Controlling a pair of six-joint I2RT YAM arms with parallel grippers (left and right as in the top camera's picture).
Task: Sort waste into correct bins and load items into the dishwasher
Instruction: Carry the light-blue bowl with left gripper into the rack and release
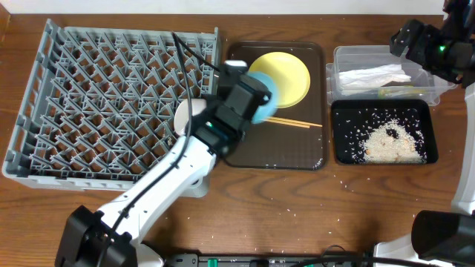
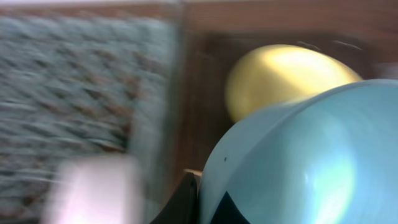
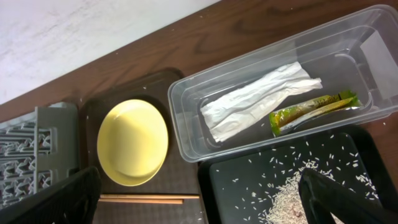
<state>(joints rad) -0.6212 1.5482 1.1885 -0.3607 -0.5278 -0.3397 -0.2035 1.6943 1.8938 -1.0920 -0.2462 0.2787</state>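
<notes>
Over the brown serving tray point(image 1: 297, 148), just beside the grey dish rack's point(image 1: 111, 96) right wall, the left fingers point(image 2: 181, 204) were clamped on the light blue bowl point(image 2: 298, 155), with the yellow plate point(image 1: 286, 74) and chopsticks point(image 1: 293, 123) on the tray beyond. The right fingers point(image 3: 59, 199) stood wide apart above the clear tub point(image 3: 186, 118), which held the napkin point(image 3: 255, 102) and sleeve point(image 3: 311, 109). Rice point(image 1: 390, 144) lay in the black tray point(image 3: 227, 183) alongside.

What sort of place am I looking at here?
Likely a robot test table staged for dish clearing: a grey dish rack, a clear tub of paper waste, and the left gripper holding a blue bowl.
</notes>
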